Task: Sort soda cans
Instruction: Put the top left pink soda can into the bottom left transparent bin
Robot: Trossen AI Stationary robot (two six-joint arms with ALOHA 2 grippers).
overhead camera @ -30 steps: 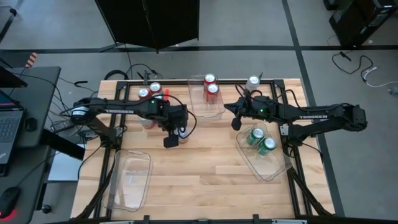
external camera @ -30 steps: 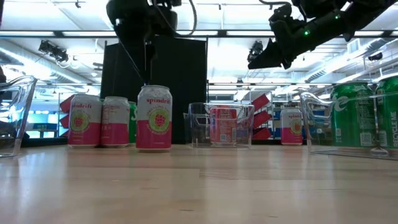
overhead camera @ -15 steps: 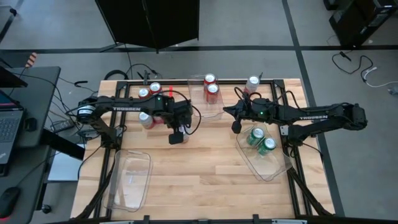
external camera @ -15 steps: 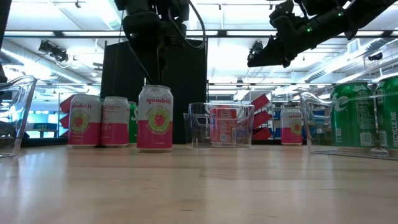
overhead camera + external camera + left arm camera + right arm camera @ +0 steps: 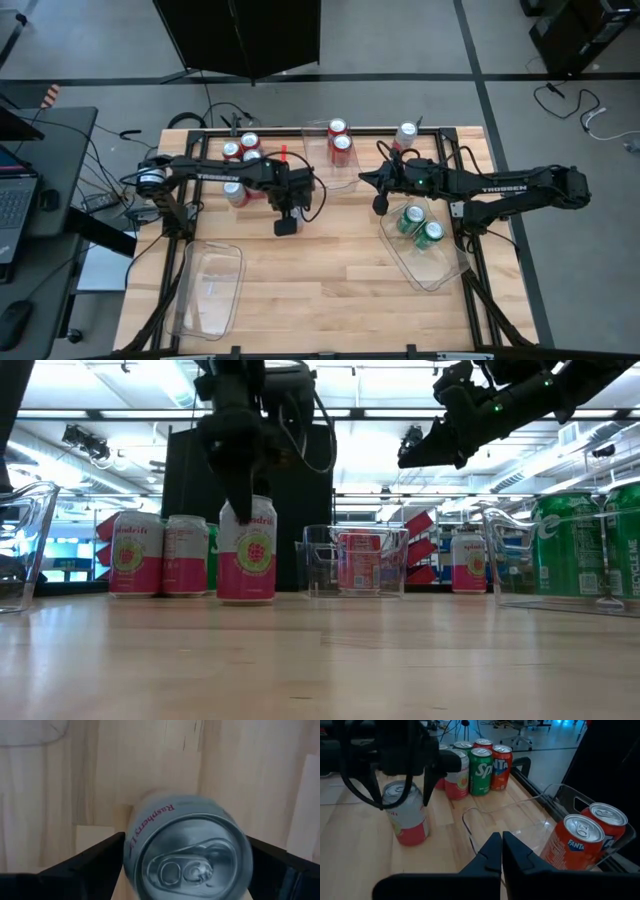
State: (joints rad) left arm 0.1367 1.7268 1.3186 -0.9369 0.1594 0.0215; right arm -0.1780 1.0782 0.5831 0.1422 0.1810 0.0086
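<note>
While I hold the rig at this frame, I list what lies around the far-centre clear bin [image 5: 332,160] on the pale wooden table [image 5: 330,290].

Item: left gripper [image 5: 185,865], just left of that bin, lowered over a white-and-pink can [image 5: 247,550]. Its fingers [image 5: 85,862] stand spread to either side of the can's silver top, released, not clenched on it; I cannot tell if they touch.

Item: right gripper [image 5: 501,851], just right of the bin and raised above the table, fingers pressed together with nothing between them.

Item: two red cans [image 5: 339,137] standing upright inside the bin, labelled Fanta in the right wrist view.

Item: a cluster of cans [image 5: 241,150] left of the bin near the table's far edge, pink-and-white, green and red, all upright.

Item: one pink-and-white can [image 5: 405,133] alone, right of the bin, at the far edge.

Item: a second clear bin [image 5: 432,262], right of and nearer than the first, set at an angle, holding two green cans [image 5: 421,225].

Item: a third clear bin [image 5: 208,290], left of and well nearer than the first, with no cans.

Room: grey floor with dark seams; a black panel [image 5: 240,35] beyond the table; a desk with a laptop [image 5: 12,195] far left; loose cables [image 5: 590,115] on the floor far right. The low view shows ceiling light strips behind the bin.
</note>
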